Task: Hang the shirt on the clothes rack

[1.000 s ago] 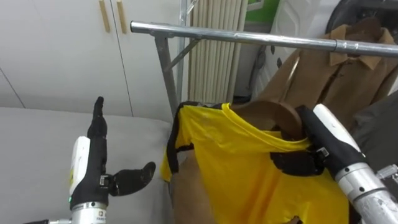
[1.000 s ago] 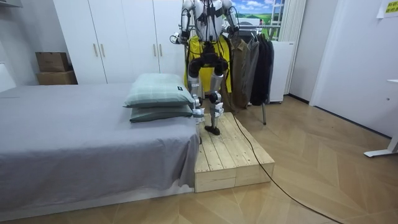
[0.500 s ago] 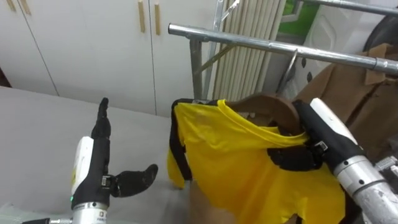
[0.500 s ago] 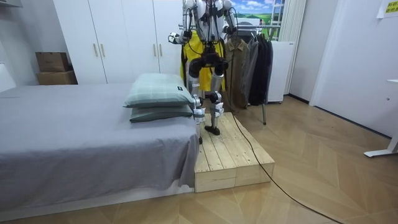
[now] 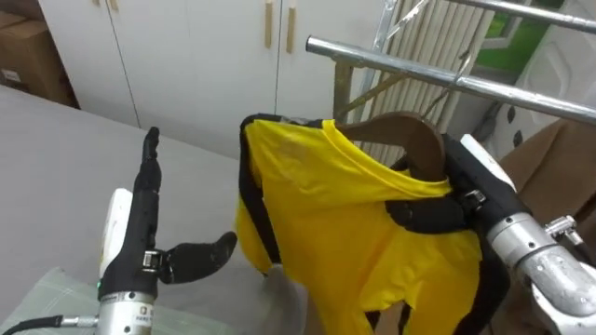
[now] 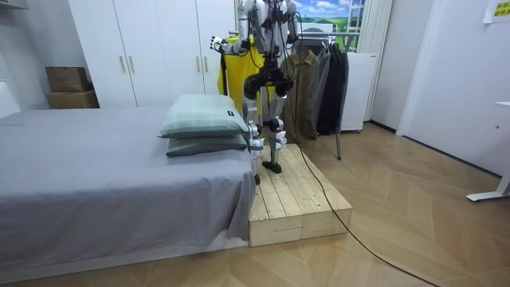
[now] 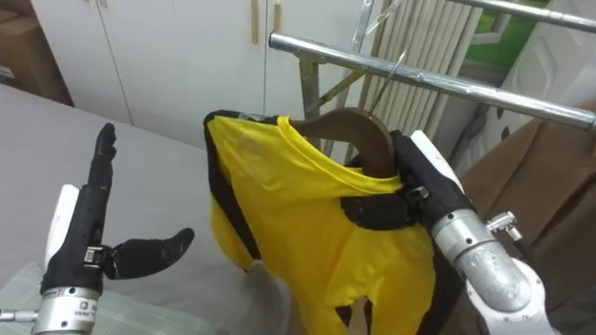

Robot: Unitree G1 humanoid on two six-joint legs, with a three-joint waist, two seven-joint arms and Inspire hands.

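Note:
A yellow shirt with black trim (image 5: 345, 223) (image 7: 307, 214) hangs on a brown wooden hanger (image 5: 410, 135) (image 7: 358, 130). My right hand (image 5: 447, 200) (image 7: 396, 200) is shut on the hanger's shoulder, through the shirt cloth, just below the metal clothes rail (image 5: 447, 74) (image 7: 419, 79). The hanger's wire hook (image 7: 399, 63) reaches up to the rail. To the shirt's left, my left hand (image 5: 149, 242) (image 7: 88, 233) is open, fingers straight up, thumb out, touching nothing. In the room view I stand on a wooden platform (image 6: 295, 199) at the rack, with the yellow shirt (image 6: 231, 68) held up.
Brown and dark coats (image 5: 559, 158) (image 6: 315, 80) hang on the rail to the right. White wardrobe doors (image 5: 186, 56) stand behind. A grey bed (image 6: 103, 175) with two green pillows (image 6: 203, 123) lies on my left, and a cardboard box (image 5: 33, 51) stands at far left.
The view has swung left, so the rail and coats slid right. My right hand still holds the hanger with the shirt near the rail. The left hand stays open.

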